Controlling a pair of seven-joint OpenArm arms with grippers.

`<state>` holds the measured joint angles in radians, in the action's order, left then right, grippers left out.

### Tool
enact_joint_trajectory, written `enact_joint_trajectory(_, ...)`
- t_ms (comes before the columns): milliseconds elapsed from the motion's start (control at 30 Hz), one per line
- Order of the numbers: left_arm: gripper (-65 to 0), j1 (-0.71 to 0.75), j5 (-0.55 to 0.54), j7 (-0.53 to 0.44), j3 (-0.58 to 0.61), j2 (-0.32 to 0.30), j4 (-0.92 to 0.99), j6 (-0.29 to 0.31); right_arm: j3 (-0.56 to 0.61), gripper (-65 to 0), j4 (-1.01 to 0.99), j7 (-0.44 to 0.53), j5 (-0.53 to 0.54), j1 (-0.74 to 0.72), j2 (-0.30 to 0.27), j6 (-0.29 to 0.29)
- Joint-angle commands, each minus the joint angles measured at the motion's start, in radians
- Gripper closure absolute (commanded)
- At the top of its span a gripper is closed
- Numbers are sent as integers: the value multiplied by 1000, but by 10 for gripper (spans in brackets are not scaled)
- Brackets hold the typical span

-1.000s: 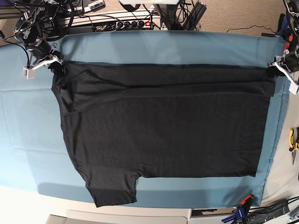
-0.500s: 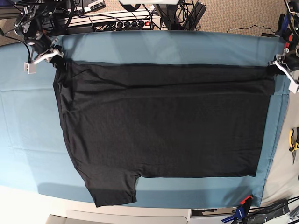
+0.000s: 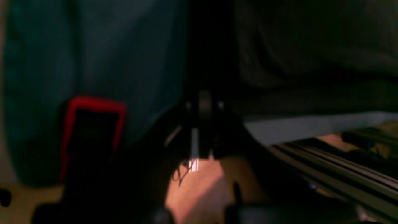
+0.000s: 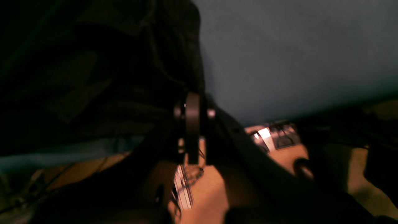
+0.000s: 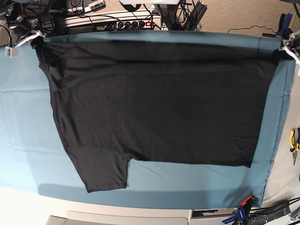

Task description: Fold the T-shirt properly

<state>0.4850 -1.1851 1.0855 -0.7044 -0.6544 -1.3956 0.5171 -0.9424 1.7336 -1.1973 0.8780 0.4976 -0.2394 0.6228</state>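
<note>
The black T-shirt (image 5: pixel 159 103) lies spread over the teal table cover (image 5: pixel 23 122), with one short sleeve (image 5: pixel 105 171) at the near left. Its far edge is stretched taut between my two grippers along the table's far side. My right gripper (image 5: pixel 35 42), at the far left of the base view, is shut on the shirt's far left corner. My left gripper (image 5: pixel 280 51), at the far right, is shut on the far right corner. Both wrist views are dark and blurred. They show black fabric (image 3: pixel 311 46) (image 4: pixel 93 62) beside the teal cover (image 3: pixel 93 46) (image 4: pixel 295 46). No rainbow print shows.
A power strip and cables (image 5: pixel 117 21) lie behind the table's far edge. Yellow-handled pliers (image 5: pixel 293 140) lie at the right on the grey surface. A blue and orange clamp (image 5: pixel 243 206) grips the near right corner. A red-edged clamp (image 3: pixel 93 124) shows in the left wrist view.
Both grippers have moved toward the table's far edge, pulling the shirt's far edge with them. The folded strip along the top is still there, and the shirt's near edge has slid away from the front.
</note>
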Motion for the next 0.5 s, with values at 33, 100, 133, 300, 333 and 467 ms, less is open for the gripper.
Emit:
enact_joint_trajectory(33,0,30,-14,-7,-32,-27,-10,5,-15,0,15,12,4,11,-34,-2)
enact_joint_trajectory(100,0,48,-30,-4,-39,-26,-10,8,-15,0,15,11,4,13,-38,-2)
enact_joint_trajectory(133,0,51,-32,-2,-39,-24,-10,8,-15,0,15,11,4,13,-38,-2)
enact_joint_trajectory(300,0,53,-31,0,-39,-19,-10,8,-15,0,15,3,-5,18,-38,-2)
enact_joint_trajectory(333,0,53,-31,1,-39,-18,-10,8,-15,0,15,3,-5,22,-38,-2)
enact_joint_trajectory(467,0,53,-31,4,-39,-18,-10,8,-15,0,15,3,-5,23,-38,-2)
